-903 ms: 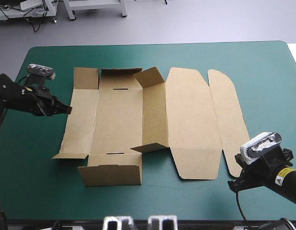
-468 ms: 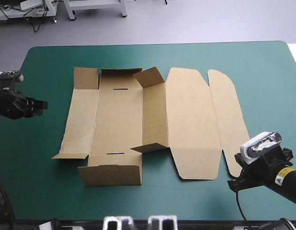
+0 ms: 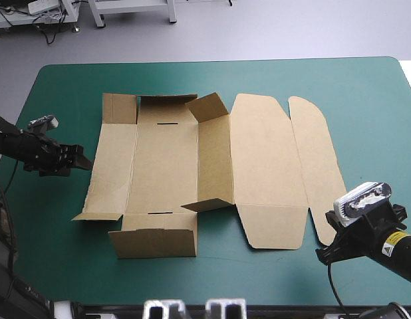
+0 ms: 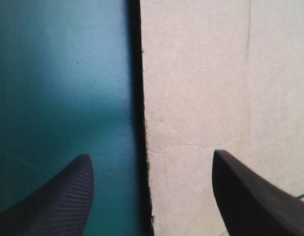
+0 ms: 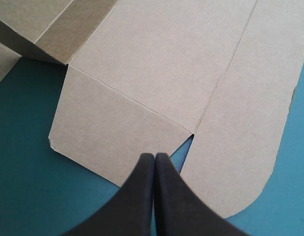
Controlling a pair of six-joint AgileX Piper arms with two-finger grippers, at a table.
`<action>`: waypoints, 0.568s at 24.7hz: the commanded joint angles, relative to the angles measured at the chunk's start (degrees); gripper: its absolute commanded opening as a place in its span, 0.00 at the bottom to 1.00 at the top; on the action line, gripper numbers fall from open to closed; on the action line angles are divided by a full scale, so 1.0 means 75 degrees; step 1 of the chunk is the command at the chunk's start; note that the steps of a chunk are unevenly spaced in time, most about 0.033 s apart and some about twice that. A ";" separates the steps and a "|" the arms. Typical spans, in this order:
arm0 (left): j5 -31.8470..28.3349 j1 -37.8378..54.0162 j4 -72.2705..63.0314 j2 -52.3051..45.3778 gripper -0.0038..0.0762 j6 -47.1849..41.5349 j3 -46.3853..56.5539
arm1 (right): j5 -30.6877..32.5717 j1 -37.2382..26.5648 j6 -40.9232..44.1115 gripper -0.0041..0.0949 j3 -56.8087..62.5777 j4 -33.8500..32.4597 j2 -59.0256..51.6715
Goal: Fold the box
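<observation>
The fingers [image 4: 58, 206] of the left gripper [image 3: 82, 161] are standing wide apart, holding nothing. 1 finger is hanging over the teal-green cover [image 3: 59, 252] and the other over the board, so the left edge of the box [image 3: 165, 166] is running between them. The finger over the cover is not touching the board, but whether the other finger is touching it cannot be told.

The box is lying across the middle of the tabletop as a mostly flat brown sheet. Its lid panels are spreading toward the tabletop's right edge. 2 small flaps along the middle wall are tilting up, 1 at the far end and 1 at the near end.

The right gripper [image 3: 325, 254] is sitting near the tabletop's near right corner. Its fingers [image 5: 137, 196] are pressing together into 1 point, empty. The point is aiming at the notch between the lid's near flap and its rounded outer panel.
</observation>
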 commanded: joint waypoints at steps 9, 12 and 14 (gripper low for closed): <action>0.0583 -0.0005 -0.0836 0.0232 0.67 0.0600 0.0731 | -0.0462 0.0011 -0.0043 0.02 -0.0165 0.0061 0.0095; 0.0583 -0.0005 -0.1601 0.0439 0.67 0.1271 0.1357 | -0.0524 0.0011 -0.0043 0.02 -0.0165 0.0061 0.0101; 0.0583 -0.0102 -0.2395 0.0636 0.67 0.1825 0.1746 | -0.0543 0.0011 -0.0043 0.02 -0.0165 0.0061 0.0130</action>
